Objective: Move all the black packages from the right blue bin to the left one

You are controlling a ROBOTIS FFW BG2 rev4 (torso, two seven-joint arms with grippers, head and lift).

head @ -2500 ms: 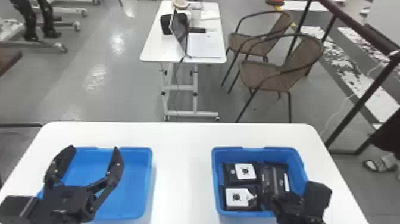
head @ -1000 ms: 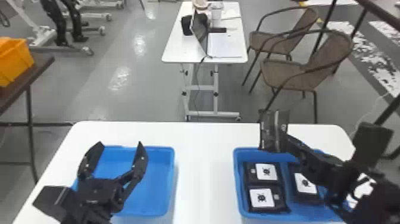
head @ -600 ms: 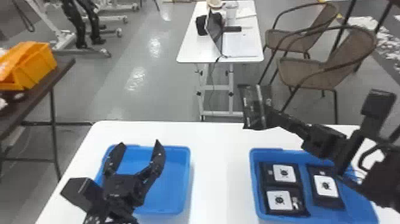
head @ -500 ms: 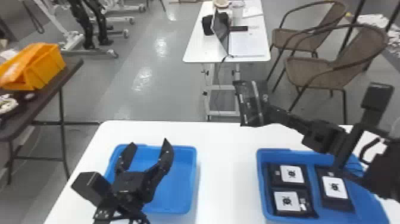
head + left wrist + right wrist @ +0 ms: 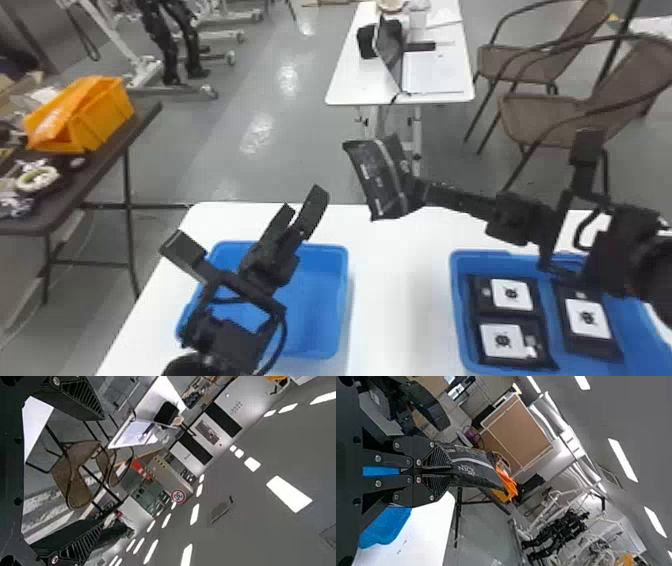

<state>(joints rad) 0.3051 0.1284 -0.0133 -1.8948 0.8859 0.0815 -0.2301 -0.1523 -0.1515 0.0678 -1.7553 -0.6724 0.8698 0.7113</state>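
Note:
My right gripper (image 5: 417,190) is above the table between the two bins, shut on the end of a black package (image 5: 377,175) with a pale stripe. In the right wrist view my right gripper (image 5: 451,469) pinches that package (image 5: 474,469) by its edge. Three black packages with white labels lie in the right blue bin (image 5: 457,305): one (image 5: 511,294), another (image 5: 501,341) and a third (image 5: 587,318). My left gripper (image 5: 304,197) is raised over the left blue bin (image 5: 317,320), whose visible floor is bare. Its fingers stand wide apart in the left wrist view, the left gripper (image 5: 104,467) holding nothing.
The white table (image 5: 395,300) carries both bins with a bare strip between them. Beyond its far edge stand another white table (image 5: 350,82) and brown chairs (image 5: 545,112). A dark table (image 5: 145,112) with an orange box (image 5: 102,117) stands at the left.
The right gripper has lifted the striped package from the right bin and carried it left. The left gripper has risen and tilted toward the table's middle. The head view has turned left.

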